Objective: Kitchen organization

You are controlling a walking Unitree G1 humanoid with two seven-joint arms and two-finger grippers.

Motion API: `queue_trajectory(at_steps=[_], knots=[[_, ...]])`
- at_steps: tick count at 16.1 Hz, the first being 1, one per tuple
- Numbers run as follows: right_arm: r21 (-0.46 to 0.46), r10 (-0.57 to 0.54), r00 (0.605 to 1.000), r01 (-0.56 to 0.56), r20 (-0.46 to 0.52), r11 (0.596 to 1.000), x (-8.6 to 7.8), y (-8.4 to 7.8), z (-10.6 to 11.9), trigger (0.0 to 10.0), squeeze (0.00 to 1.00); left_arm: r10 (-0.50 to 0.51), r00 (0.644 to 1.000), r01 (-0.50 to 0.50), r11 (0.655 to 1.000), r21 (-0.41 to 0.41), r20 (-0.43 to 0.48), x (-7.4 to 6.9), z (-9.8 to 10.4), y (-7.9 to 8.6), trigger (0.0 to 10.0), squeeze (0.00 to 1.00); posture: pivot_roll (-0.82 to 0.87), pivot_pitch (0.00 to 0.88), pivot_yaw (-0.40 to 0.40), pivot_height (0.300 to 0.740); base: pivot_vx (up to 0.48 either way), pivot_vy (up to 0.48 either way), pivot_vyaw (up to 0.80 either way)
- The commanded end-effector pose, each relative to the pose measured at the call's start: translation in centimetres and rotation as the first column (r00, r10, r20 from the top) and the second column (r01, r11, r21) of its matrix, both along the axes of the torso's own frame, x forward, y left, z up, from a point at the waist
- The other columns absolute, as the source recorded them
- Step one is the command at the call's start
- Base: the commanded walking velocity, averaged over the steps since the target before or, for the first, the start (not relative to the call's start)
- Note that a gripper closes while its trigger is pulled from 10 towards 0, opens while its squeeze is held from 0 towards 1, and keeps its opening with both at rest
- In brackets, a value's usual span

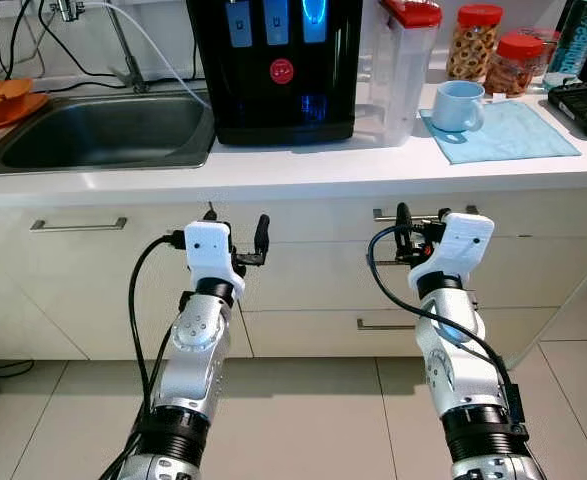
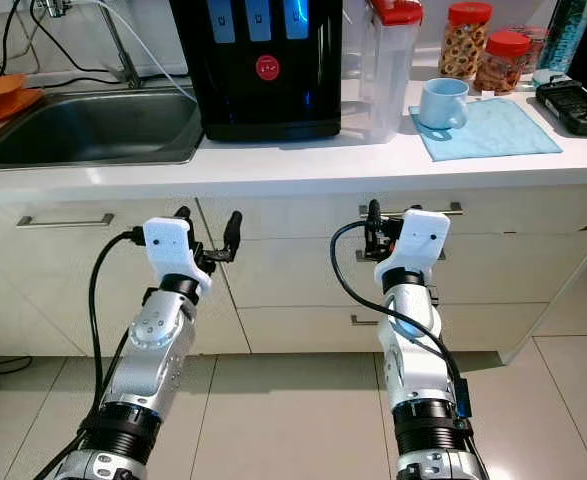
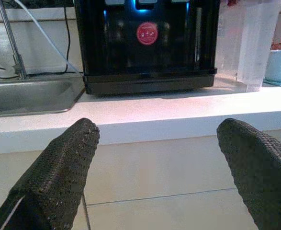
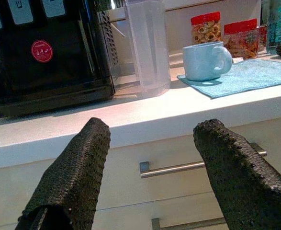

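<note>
both tools hang below the desk (image 1: 303,170) edge, fingers spread and empty. the mug (image 1: 459,105) sits on the cloth (image 1: 518,133) above the right tool (image 1: 420,235); the left tool (image 1: 236,238) faces the dispenser (image 1: 278,70).

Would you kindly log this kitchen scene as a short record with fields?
surface: white counter over drawers
left side: steel sink, orange dish beside it
centre: black dispenser, clear jug to its right
right side: blue mug on blue cloth, two red-lidded jars behind
left tool: open, raised before the drawers, holding nothing
right tool: open, near a drawer handle, holding nothing
</note>
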State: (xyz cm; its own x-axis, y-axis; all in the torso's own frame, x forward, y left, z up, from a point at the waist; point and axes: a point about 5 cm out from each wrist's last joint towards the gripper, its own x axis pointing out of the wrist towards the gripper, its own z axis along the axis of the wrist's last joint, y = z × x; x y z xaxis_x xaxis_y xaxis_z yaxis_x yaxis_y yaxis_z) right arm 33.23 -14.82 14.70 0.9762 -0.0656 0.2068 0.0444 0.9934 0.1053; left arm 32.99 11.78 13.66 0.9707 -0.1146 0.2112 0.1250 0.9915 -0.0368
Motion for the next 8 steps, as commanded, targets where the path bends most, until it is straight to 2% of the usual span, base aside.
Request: queue_trajectory(at_steps=[1, 4, 8], knots=[[0.002, 0.007, 1.0, -0.007, 0.019, 1.0, -0.01, 0.44, 0.52, 10.0, 0.0, 0.011, 1.0, -0.011, 1.0, 0.0, 0.017, -0.05, 0.43, 0.34, 10.0, 0.0, 0.01, 0.0, 0.098, 0.74, 0.0, 0.0, 0.0], [0.008, 0.01, 1.0, -0.01, 0.029, 1.0, -0.04, 0.48, 0.8, 10.0, 0.0, 0.02, 1.0, -0.02, 1.0, -0.011, 0.023, 0.01, 0.67, 0.52, 10.0, 0.0, 0.01, 0.0, 0.095, 0.74, 0.0, 0.0, 0.0], [0.014, 0.012, 1.0, -0.013, 0.025, 1.0, -0.01, 0.64, 0.76, 10.0, 0.0, 0.032, 0.999, -0.032, 0.999, -0.019, 0.018, 0.0, 0.71, 0.7, 10.0, 0.0, 0.02, 0.0, 0.09, 0.74, 0.284, 0.0, 0.0]])
